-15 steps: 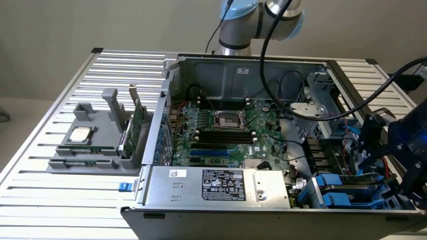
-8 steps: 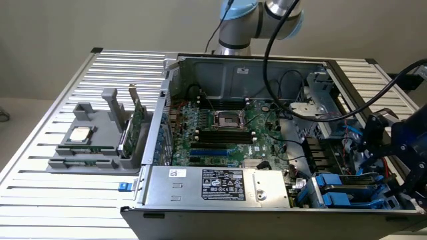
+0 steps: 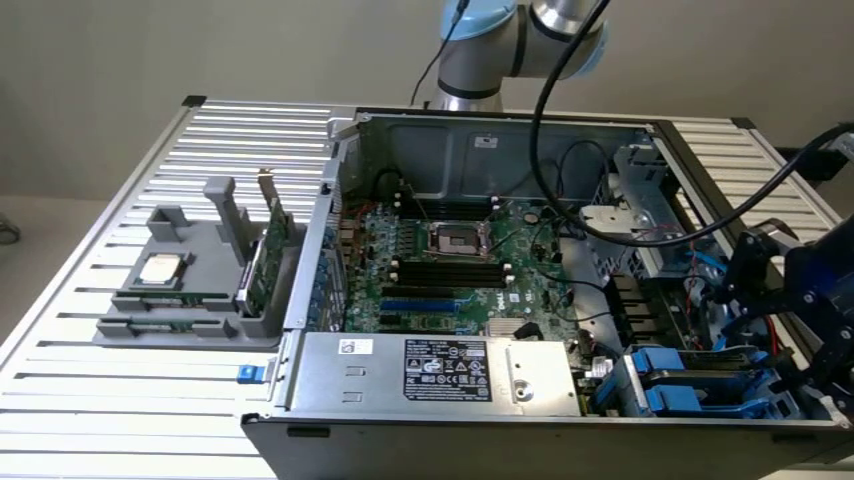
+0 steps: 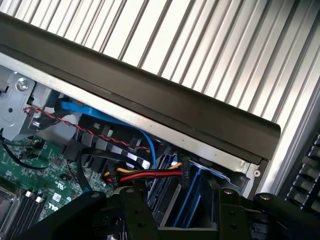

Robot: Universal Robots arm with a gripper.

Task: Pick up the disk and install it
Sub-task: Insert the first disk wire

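Note:
The disk (image 3: 678,366) shows as blue carrier rails in the drive bay at the near corner of the open computer case, on the exterior view's right. My gripper (image 3: 798,300) hangs just above and to the right of that bay. In the wrist view the gripper (image 4: 177,202) is open, its two dark fingers (image 4: 131,207) standing wide apart. The disk's blue rails (image 4: 167,192) lie in the gap between them, lower down. A black power plug and red-yellow wires (image 4: 150,175) cross in front of the rails. I cannot tell whether the fingers touch the carrier.
A grey holder (image 3: 187,300) on the slatted table at the exterior view's left carries a square processor chip (image 3: 163,268) and an upright green card (image 3: 276,250). Inside the case lie the motherboard (image 3: 454,265) and a silver power supply (image 3: 427,370). The case's black rim (image 4: 150,95) runs beside the bay.

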